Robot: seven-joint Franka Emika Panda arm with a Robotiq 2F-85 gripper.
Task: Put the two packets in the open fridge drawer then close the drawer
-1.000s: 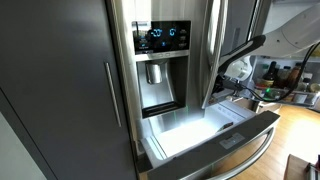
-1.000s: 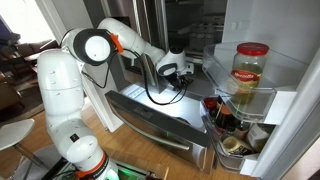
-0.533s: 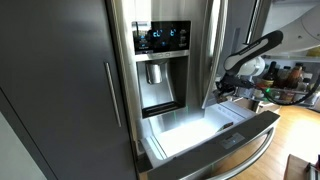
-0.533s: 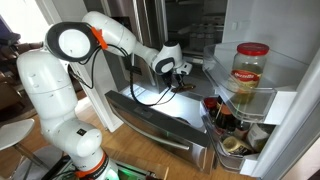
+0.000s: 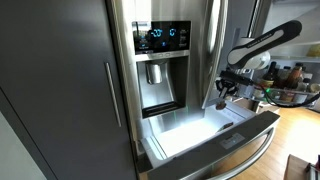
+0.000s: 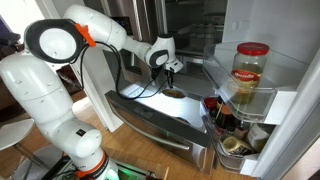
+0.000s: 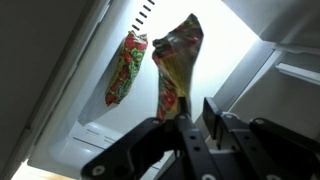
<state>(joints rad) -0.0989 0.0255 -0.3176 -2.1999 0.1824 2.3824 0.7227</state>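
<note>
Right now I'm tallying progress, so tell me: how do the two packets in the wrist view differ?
The released packet is dropping from the end effector; the loose packet appears to lie free on the fridge drawer's white floor. The released packet looks bigger and twisted; the loose packet looks smaller and flatter. Both carry red, green and yellow print.

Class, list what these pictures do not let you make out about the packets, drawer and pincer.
- Wrist view: print on the released packet and the other packet, blurred.
- Wrist view: the released packet's near end, hidden behind the fingers of the pincer.
- Both exterior views: both packets, too small against the bright fridge drawer.
- Wrist view: whether the other packet touches the drawer floor, no depth cue.
</note>
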